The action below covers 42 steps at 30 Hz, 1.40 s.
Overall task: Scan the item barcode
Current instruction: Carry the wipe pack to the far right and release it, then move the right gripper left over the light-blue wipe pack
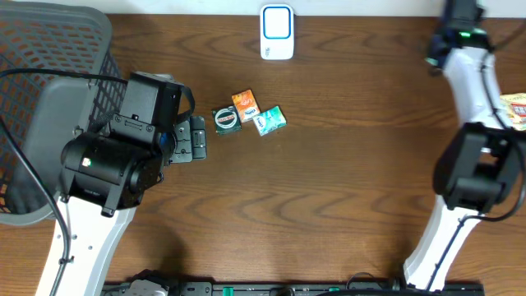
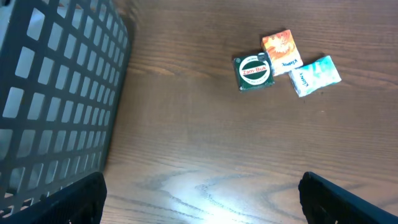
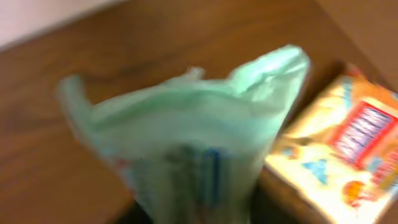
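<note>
Wood-grain table (image 1: 345,189) carries a white scanner (image 1: 277,31) at its 12 o'clock edge and a black mesh basket (image 1: 49,49) at 10 o'clock. Near the middle three small goods lie close together: a green tin (image 1: 225,120) with a round label, an orange packet (image 1: 245,104) against it at 1 o'clock, and a teal packet (image 1: 269,120) just beside the tin at 3 o'clock. The left gripper (image 1: 191,138) hangs at 9 o'clock of the tin. In the left wrist view its fingertips (image 2: 62,202) stand wide apart at the bottom corners, with bare wood between them.

In the right wrist view a pale green bag (image 3: 186,143) fills the middle, blurred and very near the lens. A yellow packet (image 3: 348,143) with a red label lies at 3 o'clock of it; whether the two touch I cannot tell. The right gripper cannot be made out behind the bag, so I cannot tell whether its jaws are apart, together or clamped on the bag.
</note>
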Motion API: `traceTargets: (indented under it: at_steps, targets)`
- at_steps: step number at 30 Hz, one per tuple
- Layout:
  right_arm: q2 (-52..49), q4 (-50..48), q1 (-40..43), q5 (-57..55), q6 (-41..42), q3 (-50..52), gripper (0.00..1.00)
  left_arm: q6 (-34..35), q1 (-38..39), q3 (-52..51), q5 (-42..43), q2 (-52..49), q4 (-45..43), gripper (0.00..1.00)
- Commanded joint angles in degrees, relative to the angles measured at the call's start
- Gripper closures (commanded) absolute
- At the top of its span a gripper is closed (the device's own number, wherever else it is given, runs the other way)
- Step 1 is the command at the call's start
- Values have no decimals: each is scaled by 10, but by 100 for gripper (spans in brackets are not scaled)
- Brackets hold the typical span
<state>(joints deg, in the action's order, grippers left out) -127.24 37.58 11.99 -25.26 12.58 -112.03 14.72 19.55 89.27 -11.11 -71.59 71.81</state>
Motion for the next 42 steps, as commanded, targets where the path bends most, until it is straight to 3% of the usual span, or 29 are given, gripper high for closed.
traceTargets:
  at_steps: [1, 7, 13, 27, 32, 42]
  targets:
    - [4, 21, 39, 83, -2, -3, 3, -5, -3, 5, -10, -3, 2, 2]
    - [4, 42, 83, 244, -2, 13, 1, -5, -3, 5, -10, -3, 2, 2]
    - [4, 42, 73, 334, -2, 47, 1, -5, -3, 5, -10, -3, 2, 2]
    - [4, 50, -76, 637, -50, 91, 1, -5, -3, 5, -10, -3, 2, 2]
    - [4, 72, -158, 635, -50, 91, 1, -5, -3, 5, -10, -3, 2, 2]
    - [4, 51, -311, 447, -49, 97, 3, -5, -3, 5, -10, -3, 2, 2]
